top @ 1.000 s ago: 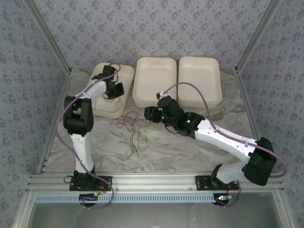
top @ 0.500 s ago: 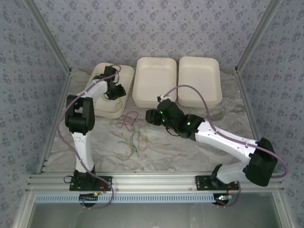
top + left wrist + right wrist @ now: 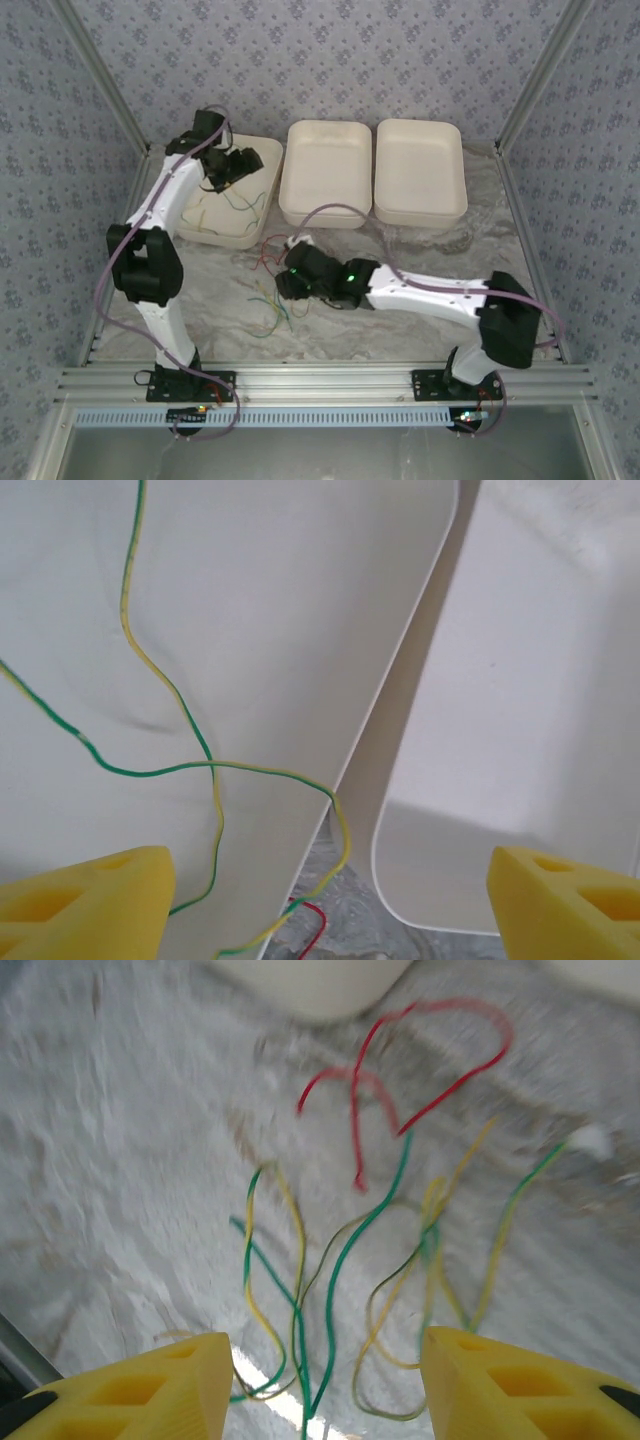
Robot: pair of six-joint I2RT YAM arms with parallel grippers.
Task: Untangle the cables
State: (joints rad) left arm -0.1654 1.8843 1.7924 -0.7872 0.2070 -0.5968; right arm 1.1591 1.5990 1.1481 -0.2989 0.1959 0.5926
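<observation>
Red, green, yellow cables (image 3: 150, 773); white trays (image 3: 325, 160)

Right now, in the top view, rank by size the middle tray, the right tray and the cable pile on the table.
1. middle tray and right tray: they look alike, so I won't rank one over the other.
2. cable pile: a clearly smaller spread of thin wires.

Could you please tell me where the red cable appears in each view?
Top external: red cable centre-left, just before a tray's near corner.
Left wrist: bottom edge, below the tray rim.
Right wrist: upper centre, before a tray.
Shared landmark: the white tray edge.
</observation>
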